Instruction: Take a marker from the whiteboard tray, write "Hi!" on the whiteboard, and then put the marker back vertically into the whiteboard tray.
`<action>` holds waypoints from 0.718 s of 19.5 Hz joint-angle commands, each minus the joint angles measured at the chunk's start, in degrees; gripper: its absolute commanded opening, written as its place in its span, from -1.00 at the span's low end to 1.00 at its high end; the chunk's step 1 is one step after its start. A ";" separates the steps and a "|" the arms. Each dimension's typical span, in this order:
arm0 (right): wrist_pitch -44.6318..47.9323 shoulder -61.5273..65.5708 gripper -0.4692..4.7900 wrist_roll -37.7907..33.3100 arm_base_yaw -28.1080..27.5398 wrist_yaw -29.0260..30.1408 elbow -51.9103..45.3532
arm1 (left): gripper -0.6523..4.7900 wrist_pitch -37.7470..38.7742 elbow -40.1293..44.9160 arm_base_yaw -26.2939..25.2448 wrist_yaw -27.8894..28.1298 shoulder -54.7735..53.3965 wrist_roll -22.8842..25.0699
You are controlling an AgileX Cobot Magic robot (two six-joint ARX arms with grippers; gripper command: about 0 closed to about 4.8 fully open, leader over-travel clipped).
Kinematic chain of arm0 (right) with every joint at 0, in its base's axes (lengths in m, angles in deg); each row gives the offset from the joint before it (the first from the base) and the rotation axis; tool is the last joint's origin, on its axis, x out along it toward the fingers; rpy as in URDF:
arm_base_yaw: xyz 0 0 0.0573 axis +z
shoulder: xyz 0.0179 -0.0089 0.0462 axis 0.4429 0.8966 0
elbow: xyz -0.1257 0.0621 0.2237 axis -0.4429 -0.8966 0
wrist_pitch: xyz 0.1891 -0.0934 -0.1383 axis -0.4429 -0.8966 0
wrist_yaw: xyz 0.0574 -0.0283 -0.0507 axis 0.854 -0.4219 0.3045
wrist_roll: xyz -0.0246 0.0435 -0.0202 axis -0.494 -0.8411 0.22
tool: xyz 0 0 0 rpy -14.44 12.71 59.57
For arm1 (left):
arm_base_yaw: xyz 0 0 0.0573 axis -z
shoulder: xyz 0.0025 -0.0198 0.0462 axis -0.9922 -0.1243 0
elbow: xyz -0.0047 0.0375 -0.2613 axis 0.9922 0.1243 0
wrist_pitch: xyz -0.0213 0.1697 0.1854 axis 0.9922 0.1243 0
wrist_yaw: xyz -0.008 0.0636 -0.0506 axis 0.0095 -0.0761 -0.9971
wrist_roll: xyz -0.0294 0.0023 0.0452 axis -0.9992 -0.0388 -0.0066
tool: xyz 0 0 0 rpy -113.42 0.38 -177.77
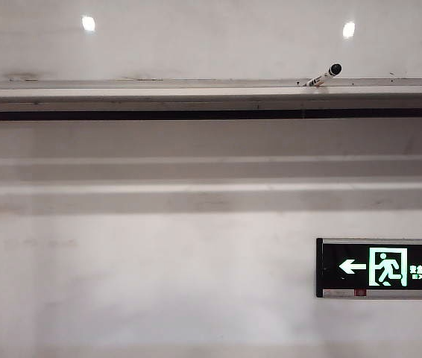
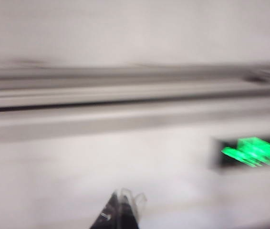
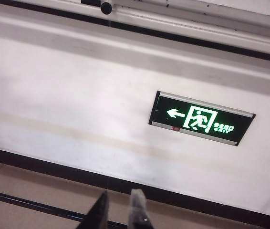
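- Matt white wall (image 1: 159, 283) fills the lower part of the exterior view, with a black-framed, green-lit exit sign (image 1: 382, 267) on it at the right; neither arm shows in that view.
- Left gripper (image 2: 123, 206) appears only in the blurred left wrist view as dark and clear fingertips (image 2: 113, 212) close together at the picture's edge; nothing can be seen between them, and whether they are spread or pressed together cannot be told. They touch nothing and point at the wall below the ledge.
- Right gripper (image 3: 119, 206) shows in the right wrist view as one black finger and one clear finger (image 3: 137, 205) with a narrow gap between them. That gap is empty. It hangs over the tan floor (image 3: 25, 186), well below the exit sign (image 3: 202, 118).
- Farther out, the long silver-grey metal whiteboard tray (image 1: 121, 84) runs across the whole exterior view, above the pale stepped mouldings (image 1: 159, 171).
- Inside the tray, towards its right end, lies the slim white-barrelled marker (image 1: 324, 76) with a black cap end; it is tilted, cap end raised up and to the right against the glossy white whiteboard (image 1: 211, 41).
- Two round ceiling lights are mirrored in the whiteboard.
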 commanded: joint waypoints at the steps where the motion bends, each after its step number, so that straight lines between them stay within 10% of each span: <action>1: 0.79 -0.04 -0.58 -0.26 0.00 -0.07 0.15 | -0.78 2.14 2.58 -5.07 -0.22 4.20 -0.20; 14: 0.79 -0.07 -0.58 -0.26 0.00 -0.09 0.15 | -0.78 -2.47 14.40 -6.86 -0.02 4.90 -1.84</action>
